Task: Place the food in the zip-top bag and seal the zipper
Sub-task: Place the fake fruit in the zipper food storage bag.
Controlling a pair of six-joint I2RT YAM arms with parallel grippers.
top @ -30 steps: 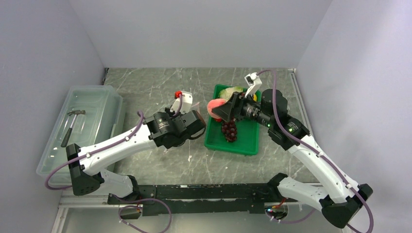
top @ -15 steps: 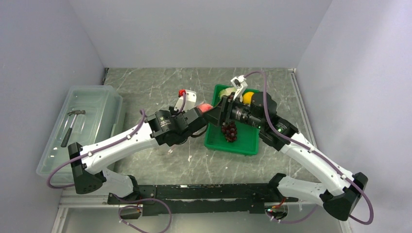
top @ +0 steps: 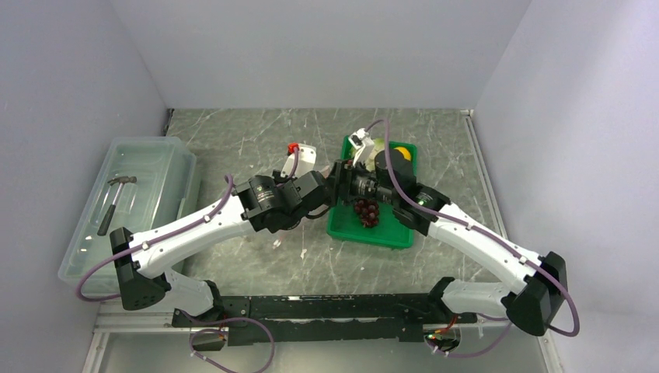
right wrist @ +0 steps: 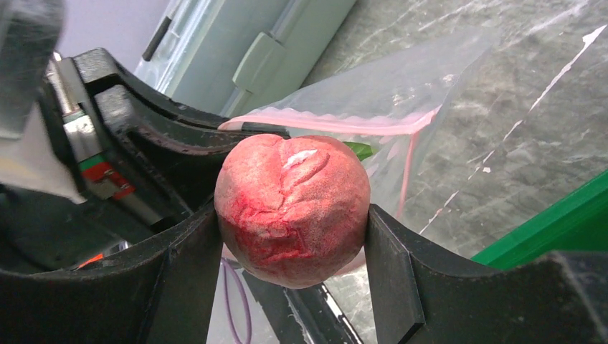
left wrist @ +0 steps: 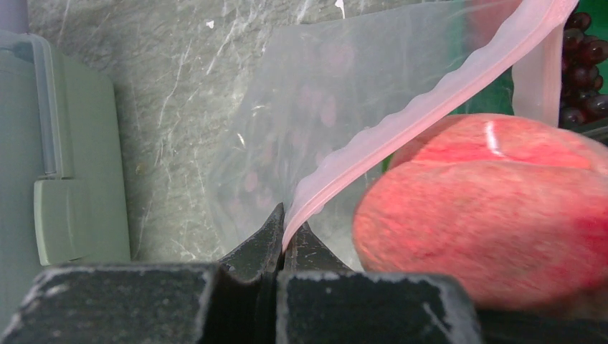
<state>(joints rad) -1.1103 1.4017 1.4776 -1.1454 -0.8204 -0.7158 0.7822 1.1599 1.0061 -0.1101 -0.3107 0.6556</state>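
Note:
My left gripper (left wrist: 284, 215) is shut on the pink zipper (left wrist: 430, 93) of the clear zip-top bag (left wrist: 344, 107), holding one lip of the mouth up. My right gripper (right wrist: 290, 215) is shut on the red tomato-like piece (right wrist: 292, 208) and holds it at the bag's mouth, just by the zipper (right wrist: 323, 123). In the top view the two grippers meet at the green tray's left edge, left (top: 322, 190) and right (top: 336, 180). The grape bunch (top: 367, 211), orange-yellow fruit (top: 402, 151) and leafy vegetable (top: 375, 144) lie in the tray (top: 373, 233).
A large translucent bin (top: 140, 202) with a hammer (top: 115, 198) in it stands at the left. Walls close the table at the back and both sides. The tray's green corner shows in the right wrist view (right wrist: 552, 222).
My right gripper has moved left from above the tray with the red piece, up to the bag's mouth beside the left gripper. The left gripper has kept its hold on the zipper.

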